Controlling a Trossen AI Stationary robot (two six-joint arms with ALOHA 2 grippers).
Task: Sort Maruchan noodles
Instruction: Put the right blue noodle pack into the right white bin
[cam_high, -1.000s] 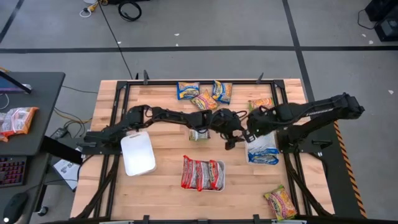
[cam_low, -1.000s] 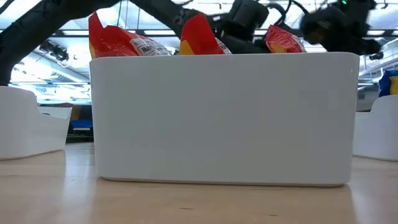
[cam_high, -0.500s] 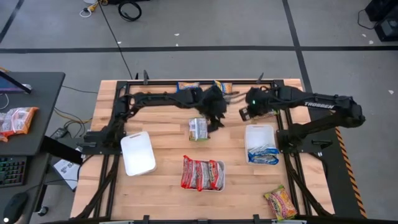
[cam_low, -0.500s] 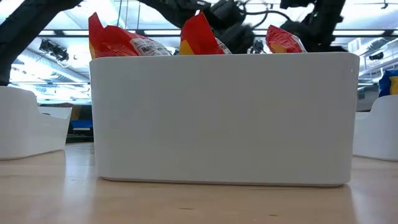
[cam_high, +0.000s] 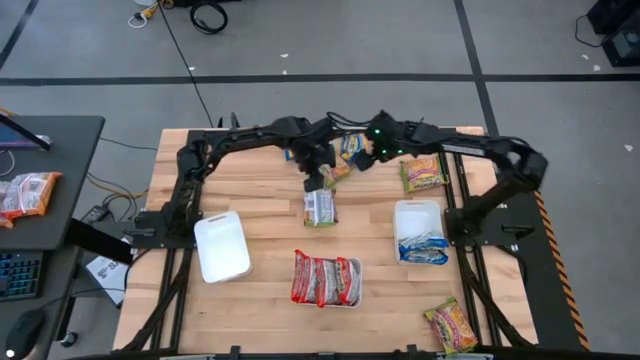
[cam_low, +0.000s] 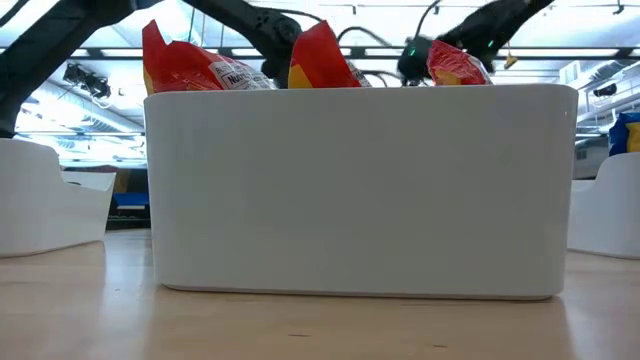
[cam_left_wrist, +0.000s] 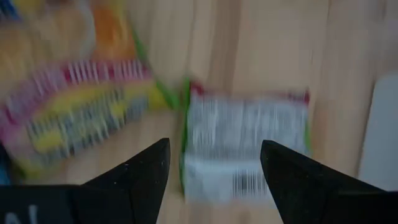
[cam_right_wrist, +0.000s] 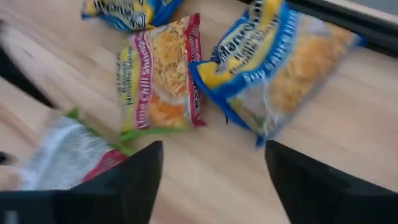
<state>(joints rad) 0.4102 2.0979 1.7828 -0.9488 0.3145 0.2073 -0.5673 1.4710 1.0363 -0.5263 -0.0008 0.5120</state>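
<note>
On the light wooden table (cam_high: 260, 200), the crinkly plastic Maruchan noodle packets lie in several groups. A white rectangular tray (cam_high: 326, 279) at the near middle holds the red-and-silver packets (cam_high: 322, 277) standing on edge; in the low view three red tops (cam_low: 325, 55) rise above its white wall (cam_low: 360, 190). A second white tray (cam_high: 419, 232) at the right holds blue-and-yellow packets (cam_high: 424, 249). A third white tray (cam_high: 222, 246) stands at the left.

At the far middle, a blue-and-yellow packet (cam_right_wrist: 280, 62) lies just beside a yellow-orange-green packet (cam_right_wrist: 163, 78) on the bare wood, with another blue-and-yellow packet (cam_right_wrist: 127, 11) farther off. A packet lying on the wood with its silvery printed back up (cam_high: 319, 207), green along one edge and red along another, sits between this group and the red tray. One more yellow-orange-green packet (cam_high: 424, 173) lies at the far right, and another (cam_high: 451, 326) at the near right corner.

The left gripper (cam_high: 318, 172) hangs just above the silvery-backed packet (cam_left_wrist: 245, 149), its two dark fingers (cam_left_wrist: 134, 177) spread apart and grasping nothing. The right gripper (cam_high: 362, 153) is over the far-middle group, its fingers (cam_right_wrist: 127, 183) released wide with bare wood between them, holding nothing.
</note>
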